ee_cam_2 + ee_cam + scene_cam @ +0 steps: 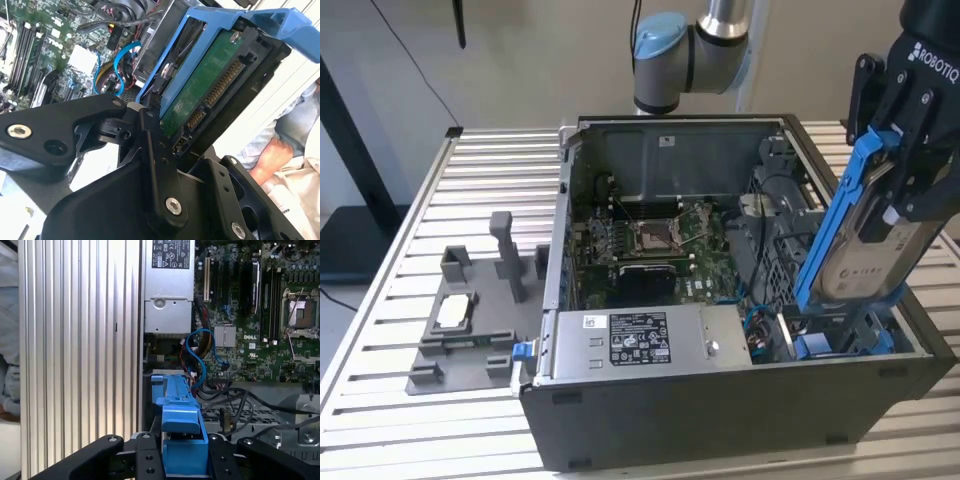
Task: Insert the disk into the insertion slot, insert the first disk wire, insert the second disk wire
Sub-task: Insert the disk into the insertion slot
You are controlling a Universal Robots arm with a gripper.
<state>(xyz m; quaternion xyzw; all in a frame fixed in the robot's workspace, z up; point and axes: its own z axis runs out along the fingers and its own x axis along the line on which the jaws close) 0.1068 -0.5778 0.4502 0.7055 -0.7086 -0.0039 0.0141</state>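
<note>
Exterior view shows you the claw (898, 195) pinching the disk (865, 255), tilted over the insertion slot (835, 340) at the exterior view's right of the case (720, 410); blue cables (197, 347) crowd beside it

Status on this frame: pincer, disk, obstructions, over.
Pincer shut on the disk. Disk tilted above the insertion slot, not seated. Looped blue cable beside the slot; contact unclear.
</note>
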